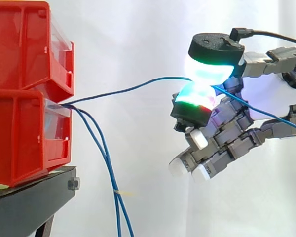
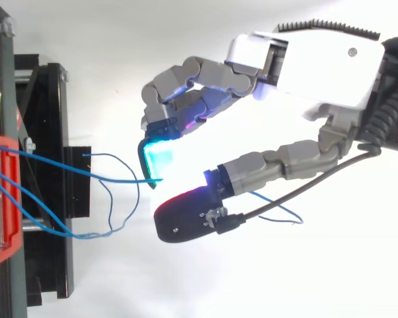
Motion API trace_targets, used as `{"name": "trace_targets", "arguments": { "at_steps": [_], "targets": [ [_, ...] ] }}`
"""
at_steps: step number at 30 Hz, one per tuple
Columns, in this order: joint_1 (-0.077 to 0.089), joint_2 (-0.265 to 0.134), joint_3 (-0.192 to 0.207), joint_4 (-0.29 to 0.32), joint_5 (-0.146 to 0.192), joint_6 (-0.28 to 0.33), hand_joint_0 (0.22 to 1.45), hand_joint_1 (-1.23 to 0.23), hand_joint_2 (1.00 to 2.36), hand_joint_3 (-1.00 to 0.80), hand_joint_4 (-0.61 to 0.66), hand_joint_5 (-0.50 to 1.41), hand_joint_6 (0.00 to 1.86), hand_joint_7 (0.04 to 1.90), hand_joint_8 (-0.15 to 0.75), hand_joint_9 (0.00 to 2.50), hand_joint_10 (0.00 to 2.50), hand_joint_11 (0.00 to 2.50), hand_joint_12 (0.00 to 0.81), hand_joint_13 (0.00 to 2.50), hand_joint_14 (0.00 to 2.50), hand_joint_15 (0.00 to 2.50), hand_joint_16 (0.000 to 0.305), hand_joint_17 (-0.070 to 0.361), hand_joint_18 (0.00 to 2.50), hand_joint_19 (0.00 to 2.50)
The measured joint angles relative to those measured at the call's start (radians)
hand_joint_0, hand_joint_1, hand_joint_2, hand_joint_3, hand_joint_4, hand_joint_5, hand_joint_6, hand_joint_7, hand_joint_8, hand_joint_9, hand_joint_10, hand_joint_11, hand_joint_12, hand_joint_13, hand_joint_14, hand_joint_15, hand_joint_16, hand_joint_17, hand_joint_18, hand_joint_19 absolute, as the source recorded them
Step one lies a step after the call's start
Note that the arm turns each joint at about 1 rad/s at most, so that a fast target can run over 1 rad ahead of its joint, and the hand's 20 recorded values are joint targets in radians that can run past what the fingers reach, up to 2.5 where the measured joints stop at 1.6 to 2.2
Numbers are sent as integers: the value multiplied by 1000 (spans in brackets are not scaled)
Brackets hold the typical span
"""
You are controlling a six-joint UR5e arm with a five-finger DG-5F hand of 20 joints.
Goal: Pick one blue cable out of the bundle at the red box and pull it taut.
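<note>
Hand: we see the hand [image 1: 227, 133] at the right of the side view, two glowing pads [image 1: 209, 69] pressed together on one strand; the other fingers are curled loosely below and hold nothing

Grip: the pinch is closed on the blue cable [image 1: 128, 89], one pad above and one beneath it

Cable from the pinch: it leaves the pads toward 9 o'clock, dips gently, and enters the mouth of the lower red bin [image 1: 19, 138]

Free tail: past the pinch the same strand trails off toward 4 o'clock in front of the fingers

Slack: we judge the run between bin and pads bowed, not straight, so it is not yet taut

Step in hand: we take the picking as done, with one strand singled out and the pull itself left to do

Next move: we think it calls for drawing the hand toward 3 o'clock, away from the bin, with the pinch kept firm so the thin strand does not slide through

Other cables: two loose blue cables [image 1: 104, 153] hang from the same bin mouth toward 6 o'clock, well apart from the hand

Bins: the upper red bin [image 1: 19, 44] sits on the lower one, at 9 o'clock of the hand

Support: the black stand [image 1: 29, 202] carries the bins

Backdrop: the white curtain [image 1: 138, 39] hangs behind everything
</note>
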Motion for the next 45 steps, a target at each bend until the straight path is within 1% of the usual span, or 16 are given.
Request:
{"name": "trace_targets", "arguments": {
  "at_steps": [45],
  "targets": [
    [0, 1, 0, 0, 0, -1, 564, -734, 1005, 3, 64, -122, 851, 1320, 352, 1021, 14, 973, 494, 594, 6, 241, 74, 167, 522, 258]
  ]
}}
